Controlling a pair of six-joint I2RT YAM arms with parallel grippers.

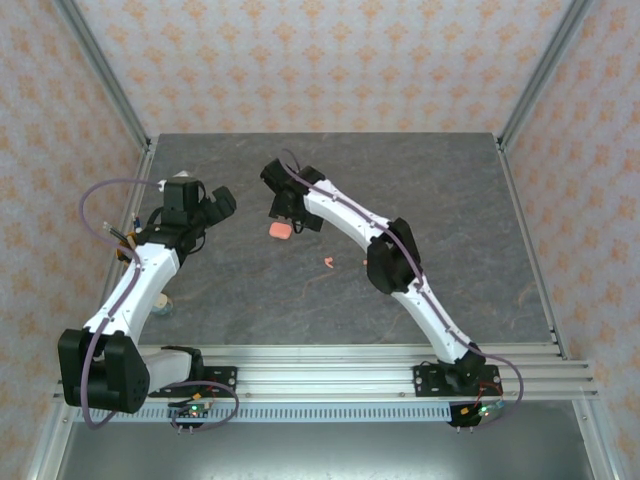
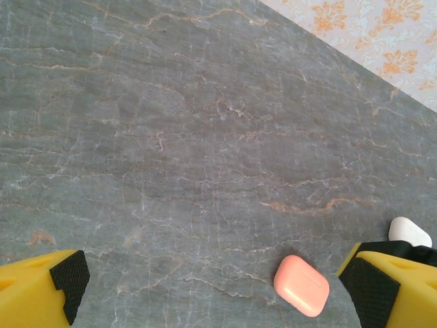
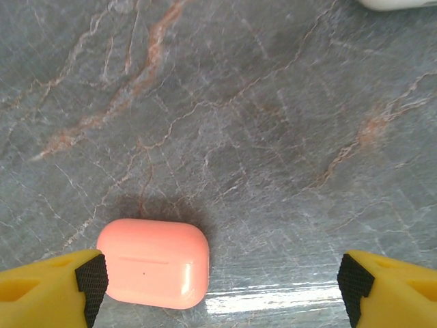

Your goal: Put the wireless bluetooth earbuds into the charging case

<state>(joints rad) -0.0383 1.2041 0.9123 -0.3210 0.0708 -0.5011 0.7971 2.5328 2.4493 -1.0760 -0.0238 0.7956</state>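
**Earbuds out of the case, pink case under the right tool**

Earbuds first: the one you can make out is a coral-pink earbud (image 1: 328, 262), loose on the surface (image 1: 450, 200). It lies to the near right of the pink charging case (image 1: 280, 230), close beside the right arm's forearm. Your right tool (image 1: 285, 208) hangs over the case with its jaws spread wide and nothing in them. The left tool (image 1: 218, 205) is further left, equally wide and empty. The right arm looks the nearer one for that earbud, and it would have to draw back near and right. The earbud is too small to tell its long axis.

The right wrist view shows the case (image 3: 153, 263) off-centre, beside one pad (image 3: 92, 280), long side across the gap, and apparently shut. The left wrist view adds a white rounded object (image 2: 410, 232) just past the case (image 2: 301, 285), possibly a second case.
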